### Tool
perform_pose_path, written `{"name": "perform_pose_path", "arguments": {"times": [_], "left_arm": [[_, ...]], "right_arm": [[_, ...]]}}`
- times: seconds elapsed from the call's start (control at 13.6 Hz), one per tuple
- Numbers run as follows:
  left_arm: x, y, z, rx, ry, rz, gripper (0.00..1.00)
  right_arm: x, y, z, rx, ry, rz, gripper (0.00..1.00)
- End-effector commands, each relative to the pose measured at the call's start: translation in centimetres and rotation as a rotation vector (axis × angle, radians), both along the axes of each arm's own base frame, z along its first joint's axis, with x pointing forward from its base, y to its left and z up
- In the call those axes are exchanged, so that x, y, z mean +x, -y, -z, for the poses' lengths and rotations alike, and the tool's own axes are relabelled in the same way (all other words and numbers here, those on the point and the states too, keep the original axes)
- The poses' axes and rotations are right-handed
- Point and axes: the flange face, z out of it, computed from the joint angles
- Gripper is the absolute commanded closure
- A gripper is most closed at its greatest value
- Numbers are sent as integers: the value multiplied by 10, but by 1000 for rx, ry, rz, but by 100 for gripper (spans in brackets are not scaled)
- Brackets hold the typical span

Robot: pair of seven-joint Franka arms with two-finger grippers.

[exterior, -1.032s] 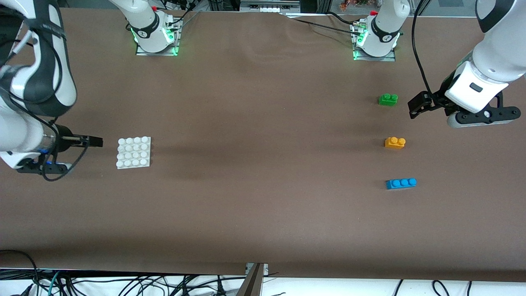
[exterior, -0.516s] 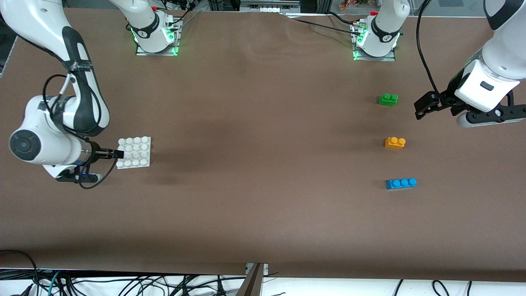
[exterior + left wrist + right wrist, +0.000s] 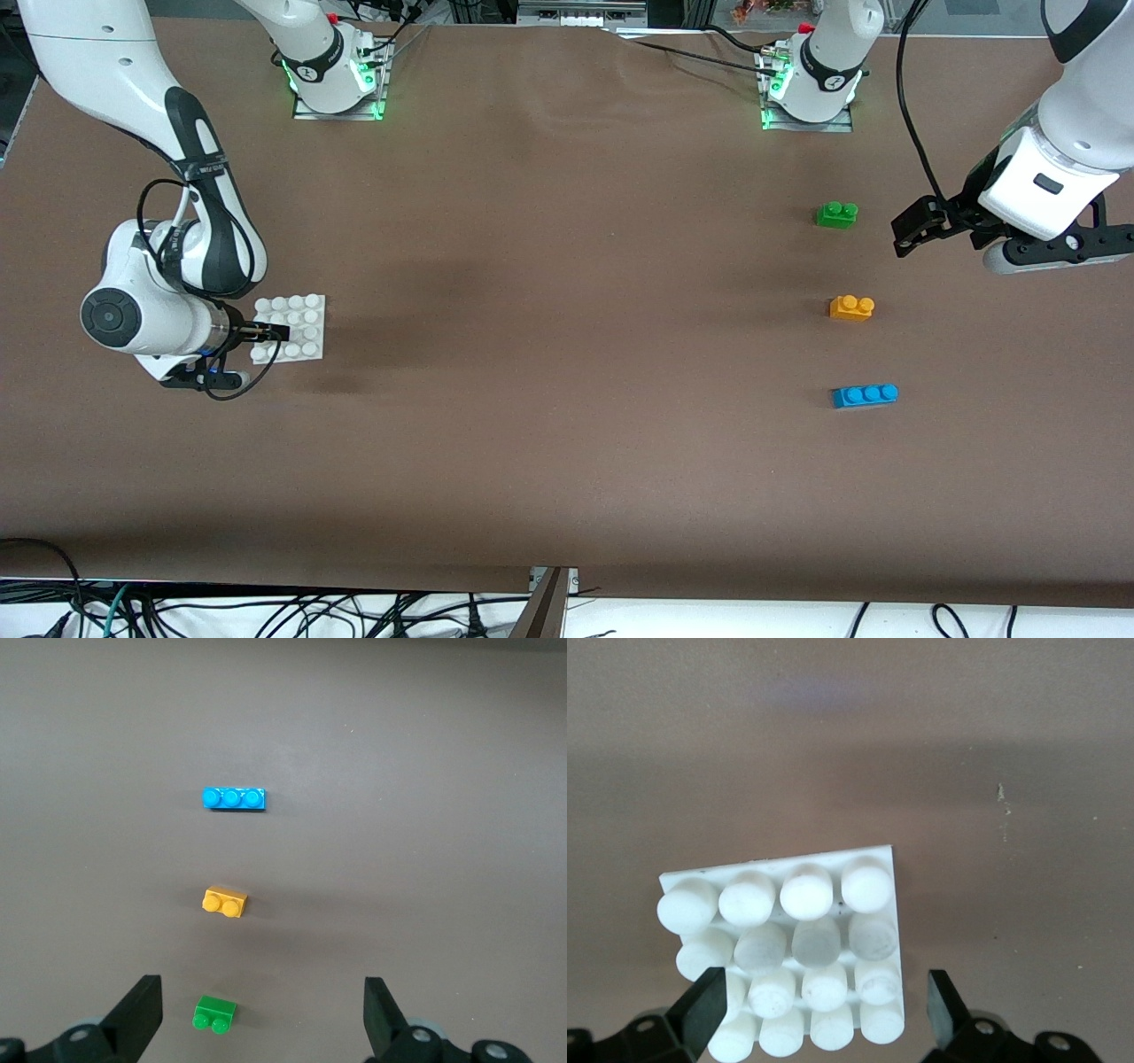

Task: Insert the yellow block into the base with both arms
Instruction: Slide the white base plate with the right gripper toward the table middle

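Note:
The yellow block (image 3: 851, 307) lies on the table toward the left arm's end, between a green brick (image 3: 836, 214) and a blue brick (image 3: 865, 395). It also shows in the left wrist view (image 3: 225, 902). My left gripper (image 3: 912, 229) is open and empty in the air beside the green brick; its own view shows it wide open (image 3: 261, 1014). The white studded base (image 3: 301, 317) lies toward the right arm's end. My right gripper (image 3: 273, 333) is low at the base's edge, open, with its jaws either side of the base (image 3: 788, 904) in the right wrist view (image 3: 824, 1005).
The green brick (image 3: 214, 1014) and the blue three-stud brick (image 3: 234, 798) lie in a row with the yellow block. Brown cloth covers the table. The arm bases stand along the edge farthest from the front camera. Cables hang below the nearest edge.
My right arm has swung in toward the base, and its gripper now reaches over the base's edge. My left gripper drifted slightly away from the green brick, then held still.

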Motion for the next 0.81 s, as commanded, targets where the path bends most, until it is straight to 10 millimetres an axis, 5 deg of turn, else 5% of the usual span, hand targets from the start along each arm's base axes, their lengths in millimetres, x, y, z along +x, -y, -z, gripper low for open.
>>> {"name": "perform_pose_path", "arguments": {"times": [0.0, 0.74], "left_arm": [[-3, 1, -8, 12, -1, 1, 0], [-3, 3, -9, 12, 0, 6, 0]], "right_arm": [[-8, -8, 10, -6, -4, -6, 0], [-19, -10, 32, -8, -27, -33, 0]]}}
